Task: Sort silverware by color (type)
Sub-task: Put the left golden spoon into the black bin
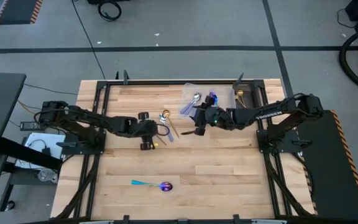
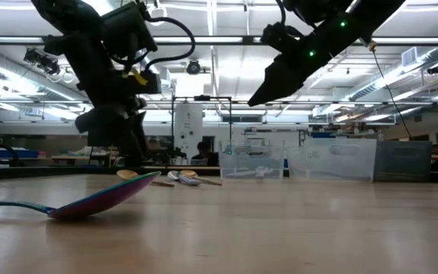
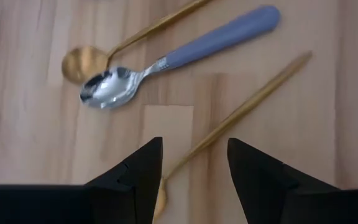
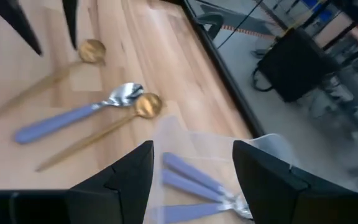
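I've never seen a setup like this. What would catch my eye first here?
Probably the iridescent spoon lying alone on the near part of the table, huge in the low view. Next, the two dark arms meeting mid-table: the left gripper hovers, jaws open, over a gold spoon, while the right gripper hangs open over the clear tray.

Spoons (image 1: 168,123) left of tray (image 1: 225,93)
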